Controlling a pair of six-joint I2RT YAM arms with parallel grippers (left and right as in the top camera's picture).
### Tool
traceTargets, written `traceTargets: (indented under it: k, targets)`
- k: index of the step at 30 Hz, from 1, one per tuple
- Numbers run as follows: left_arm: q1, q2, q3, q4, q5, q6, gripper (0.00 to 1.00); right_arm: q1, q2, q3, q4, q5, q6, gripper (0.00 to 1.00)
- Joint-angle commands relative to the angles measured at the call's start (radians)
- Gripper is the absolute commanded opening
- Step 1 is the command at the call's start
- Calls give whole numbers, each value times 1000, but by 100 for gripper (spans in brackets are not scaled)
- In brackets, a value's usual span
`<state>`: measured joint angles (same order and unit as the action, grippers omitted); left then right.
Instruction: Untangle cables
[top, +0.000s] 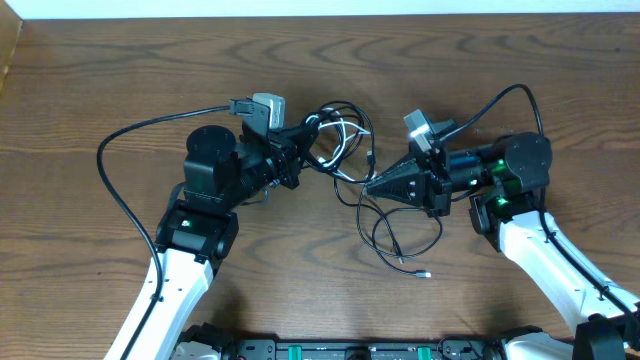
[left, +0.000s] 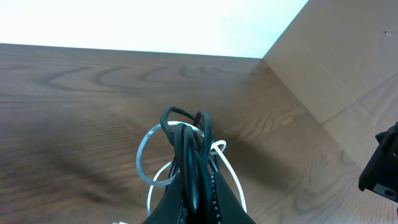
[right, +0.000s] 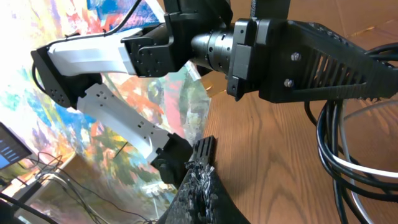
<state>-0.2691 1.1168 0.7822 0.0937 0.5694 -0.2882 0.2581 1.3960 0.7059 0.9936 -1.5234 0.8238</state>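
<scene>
The untangling looks barely begun. The cables form one knot of overlapping loops held up above the table, in the gap between the two sets of fingers. The left fingers are clamped together on that knot. In the left wrist view several black strands and the white cable rise in a tight bunch straight out from between them, the white one looping off to one side of the tips. The right fingers are pressed together, their point aimed at the near edge of the knot. Whether a thin strand is pinched between them cannot be told, since no cord shows at their tips in the right wrist view. Behind and beside the right fingers, slack black loops trail away across the table and end in a small plug end lying well clear of the knot. That loose tail is the only part that seems free. By the look of it, no cable has been drawn out and laid apart, so nearly all the separating is yet to do.
</scene>
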Motion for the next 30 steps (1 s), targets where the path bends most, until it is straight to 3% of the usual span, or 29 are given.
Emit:
traceTargets:
  k: [1, 11, 21, 25, 30]
  targets:
    - [4, 2, 11, 8, 6, -53, 7, -8, -10, 11, -37, -6, -76, 1]
    - [4, 0, 11, 18, 122, -81, 7, -10, -10, 11, -290, 161, -211, 2]
    - [4, -2, 11, 49, 128, -217, 7, -11, -10, 11, -652, 424, -422, 1]
    - [4, -2, 11, 58, 138, -267, 8, -10, -10, 11, -698, 473, -444, 1]
    - [4, -2, 11, 125, 253, -267, 7, -6, -10, 11, -698, 478, -447, 1]
